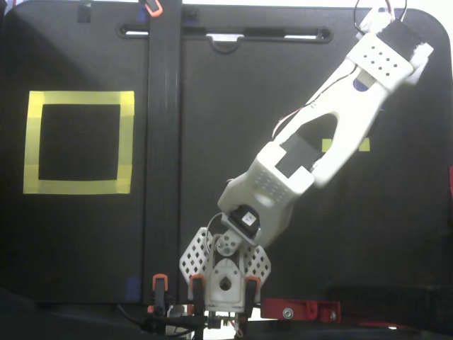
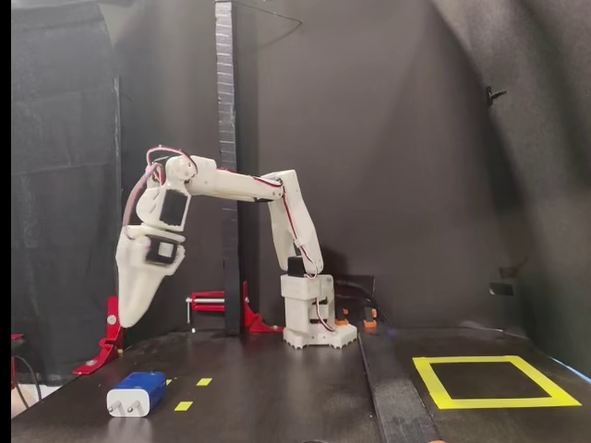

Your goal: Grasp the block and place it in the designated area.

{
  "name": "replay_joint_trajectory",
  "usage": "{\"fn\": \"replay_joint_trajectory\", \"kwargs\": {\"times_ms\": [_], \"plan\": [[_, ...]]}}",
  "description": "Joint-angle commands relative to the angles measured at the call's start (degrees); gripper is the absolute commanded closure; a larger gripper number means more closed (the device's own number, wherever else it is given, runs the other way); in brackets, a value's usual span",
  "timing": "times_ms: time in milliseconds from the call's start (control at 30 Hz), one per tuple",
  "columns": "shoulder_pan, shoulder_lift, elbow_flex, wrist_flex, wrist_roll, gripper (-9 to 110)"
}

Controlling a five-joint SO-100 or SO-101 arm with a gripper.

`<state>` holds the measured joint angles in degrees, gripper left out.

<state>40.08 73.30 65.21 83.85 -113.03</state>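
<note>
from the side, the block (image 2: 137, 392) lies flat on the black tabletop (image 2: 277, 397) near its front left corner. its long axis runs left to right in that view, angled a little away, and its pale end faces the camera side on the left. two small yellow tape squares (image 2: 194, 393) sit just to its right. the gripper (image 2: 129, 318) hangs above the block, well clear of it, tip pointing down; i cannot tell how the jaws stand, edge-on as they are. the designated area (image 2: 494, 380) lies far across on the right, apart from the block; the top-down view shows it (image 1: 78, 142) at the left, with the arm (image 1: 325, 134) stretched to the upper right and covering the block.
</note>
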Motion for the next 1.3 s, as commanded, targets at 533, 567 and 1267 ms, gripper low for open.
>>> {"fn": "replay_joint_trajectory", "kwargs": {"times_ms": [533, 567, 1267], "plan": [[0.26, 0.35, -2.37, -1.41, -21.53, 101], [0.35, 0.44, -2.37, -1.41, -21.53, 100], [2.20, -1.05, -2.37, -4.83, -21.53, 65]]}}
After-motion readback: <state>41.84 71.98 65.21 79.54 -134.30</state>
